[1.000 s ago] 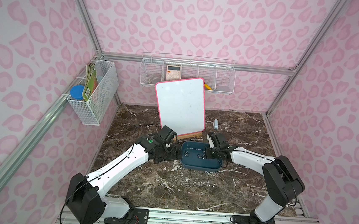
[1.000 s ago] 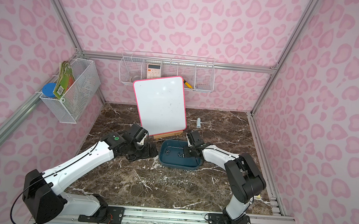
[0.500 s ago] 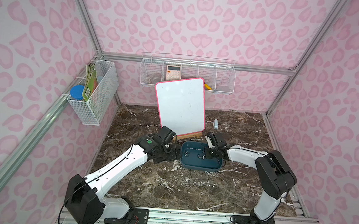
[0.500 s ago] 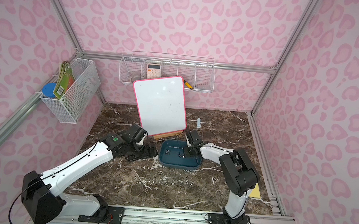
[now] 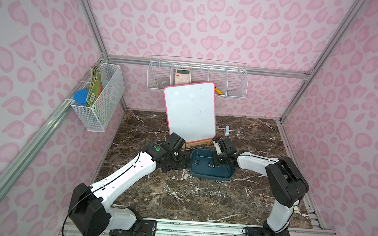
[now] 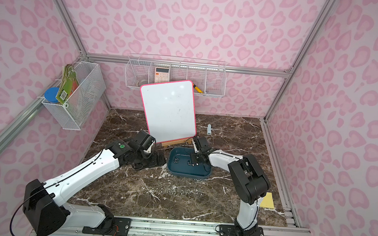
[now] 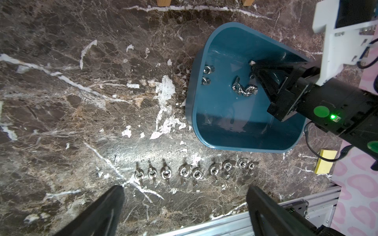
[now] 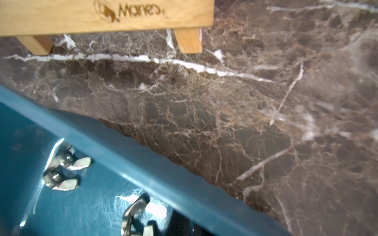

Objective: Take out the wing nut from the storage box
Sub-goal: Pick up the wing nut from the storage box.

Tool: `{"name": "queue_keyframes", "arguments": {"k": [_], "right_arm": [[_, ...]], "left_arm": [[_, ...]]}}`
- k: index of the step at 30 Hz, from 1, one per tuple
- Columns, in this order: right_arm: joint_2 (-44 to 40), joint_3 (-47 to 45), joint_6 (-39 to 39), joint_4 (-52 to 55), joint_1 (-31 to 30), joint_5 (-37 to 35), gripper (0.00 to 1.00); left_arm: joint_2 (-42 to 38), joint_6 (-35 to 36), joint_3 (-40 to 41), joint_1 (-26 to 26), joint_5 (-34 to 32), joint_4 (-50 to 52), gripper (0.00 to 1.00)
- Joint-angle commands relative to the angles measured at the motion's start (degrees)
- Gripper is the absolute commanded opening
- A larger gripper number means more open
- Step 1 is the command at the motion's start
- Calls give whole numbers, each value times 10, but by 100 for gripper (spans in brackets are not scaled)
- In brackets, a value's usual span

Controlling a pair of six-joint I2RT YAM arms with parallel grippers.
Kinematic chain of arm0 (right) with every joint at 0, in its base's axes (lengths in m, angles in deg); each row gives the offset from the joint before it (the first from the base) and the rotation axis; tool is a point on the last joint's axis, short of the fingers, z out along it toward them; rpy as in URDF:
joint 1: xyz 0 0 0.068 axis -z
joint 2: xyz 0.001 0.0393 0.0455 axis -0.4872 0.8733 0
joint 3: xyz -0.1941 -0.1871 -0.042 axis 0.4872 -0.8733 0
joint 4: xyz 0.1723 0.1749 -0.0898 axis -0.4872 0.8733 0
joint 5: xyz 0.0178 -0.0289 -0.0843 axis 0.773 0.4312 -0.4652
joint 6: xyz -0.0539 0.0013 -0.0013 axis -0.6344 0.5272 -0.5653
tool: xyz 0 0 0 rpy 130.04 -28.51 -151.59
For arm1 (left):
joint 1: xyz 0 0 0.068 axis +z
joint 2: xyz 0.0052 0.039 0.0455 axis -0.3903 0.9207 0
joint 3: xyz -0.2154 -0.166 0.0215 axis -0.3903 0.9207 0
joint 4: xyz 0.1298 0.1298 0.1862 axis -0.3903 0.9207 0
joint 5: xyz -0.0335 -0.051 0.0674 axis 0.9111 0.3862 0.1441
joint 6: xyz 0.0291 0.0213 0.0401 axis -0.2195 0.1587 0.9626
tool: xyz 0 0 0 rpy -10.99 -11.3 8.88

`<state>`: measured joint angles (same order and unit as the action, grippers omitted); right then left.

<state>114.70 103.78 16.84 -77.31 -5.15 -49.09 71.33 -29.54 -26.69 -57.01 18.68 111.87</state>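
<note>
Risk: empty lift. Right gripper (image 7: 253, 65), jaws closed inside shallow teal plastic storage box (image 7: 225, 126); hold on silver wing nut (image 7: 249, 90) unclear.

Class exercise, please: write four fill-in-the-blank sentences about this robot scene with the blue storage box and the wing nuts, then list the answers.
1. The right gripper reaches into the storage box with its jaws ____.
2. The left gripper has its jaws ____.
3. Outside the box, wing nuts lie on the table in a ____.
4. The whiteboard behind the box has a ____ frame.
Answers: shut; open; row; pink.
</note>
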Motion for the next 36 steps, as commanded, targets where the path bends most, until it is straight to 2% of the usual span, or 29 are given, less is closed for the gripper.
{"name": "queue_keyframes", "arguments": {"k": [1,5,17,28,33,36], "right_arm": [[-13,-5,8,1,-1,4,5],[-39,-15,19,4,-2,13,4],[-160,-46,46,21,-15,47,4],[-304,-104,77,28,-32,55,3],[-346,-124,86,22,-33,61,3],[-357,-131,93,12,-33,69,2]], "left_arm": [[0,2,-4,1,-3,4,98],[10,-2,-11,2,2,-7,98],[74,-11,-57,6,58,-92,89],[139,-26,-102,11,142,-173,74],[159,-38,-110,11,199,-230,58],[164,-43,-107,10,218,-253,55]]}}
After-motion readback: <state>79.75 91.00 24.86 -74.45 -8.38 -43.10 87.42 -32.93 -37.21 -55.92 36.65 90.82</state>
